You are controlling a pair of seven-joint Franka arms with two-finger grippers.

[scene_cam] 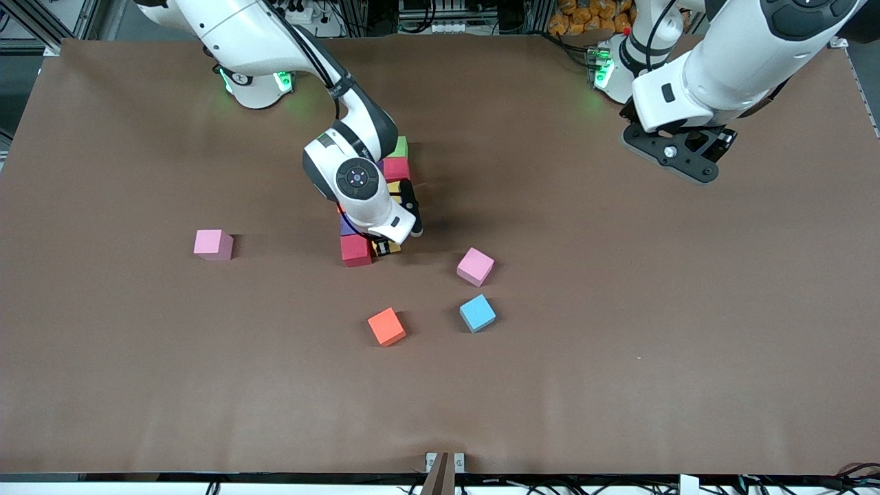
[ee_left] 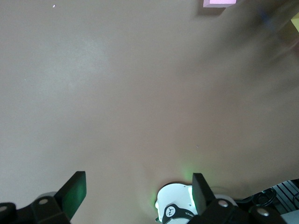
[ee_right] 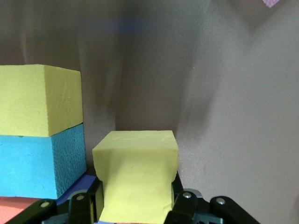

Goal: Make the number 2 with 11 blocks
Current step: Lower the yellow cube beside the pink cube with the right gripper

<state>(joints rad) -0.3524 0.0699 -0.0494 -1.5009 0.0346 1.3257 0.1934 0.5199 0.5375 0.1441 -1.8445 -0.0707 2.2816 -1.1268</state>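
Observation:
The partly built number 2 lies mid-table under the right arm. A green block, a red one and a yellow one show farthest from the front camera, and a red block nearest. My right gripper is shut on a yellow block, held low beside that near red block. In the right wrist view another yellow block and a light blue one adjoin it. My left gripper waits open and empty over bare table by its own base.
Loose blocks lie nearer the front camera than the figure: a pink one, a light blue one and an orange one. Another pink block sits toward the right arm's end. The brown mat covers the table.

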